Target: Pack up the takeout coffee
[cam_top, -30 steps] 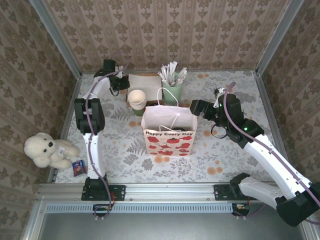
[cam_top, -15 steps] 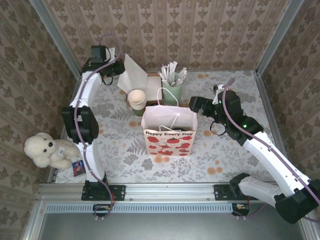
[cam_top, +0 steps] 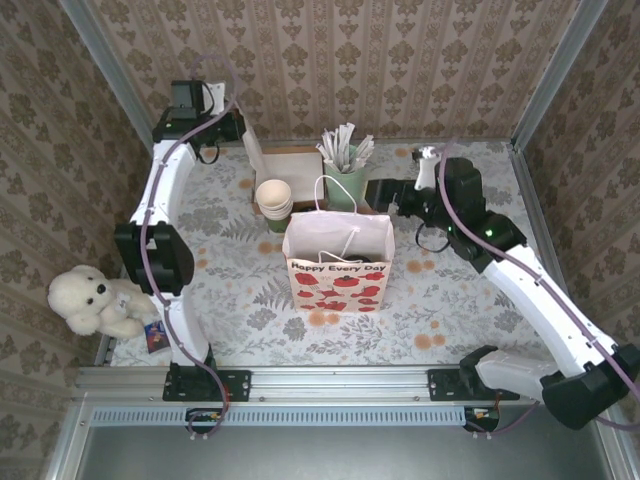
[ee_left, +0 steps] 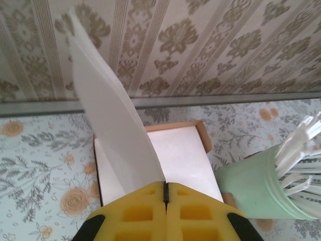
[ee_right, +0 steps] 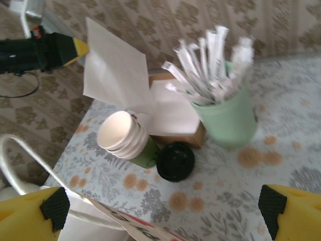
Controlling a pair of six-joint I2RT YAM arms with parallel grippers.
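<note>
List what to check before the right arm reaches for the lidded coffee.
1. Right gripper open: ok.
2. Takeout coffee upright, black lid on: ok.
3. Gap between the coffee and the stack of cups: cannot tell.
4. Paper bag standing, mouth open: ok.
5. Left gripper shut on the white napkin, away from the coffee: ok.

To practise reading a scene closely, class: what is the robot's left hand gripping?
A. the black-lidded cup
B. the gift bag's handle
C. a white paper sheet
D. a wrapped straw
C: the left hand is shut on the raised edge of a white paper sheet, which stands up above the open cardboard box.
</note>
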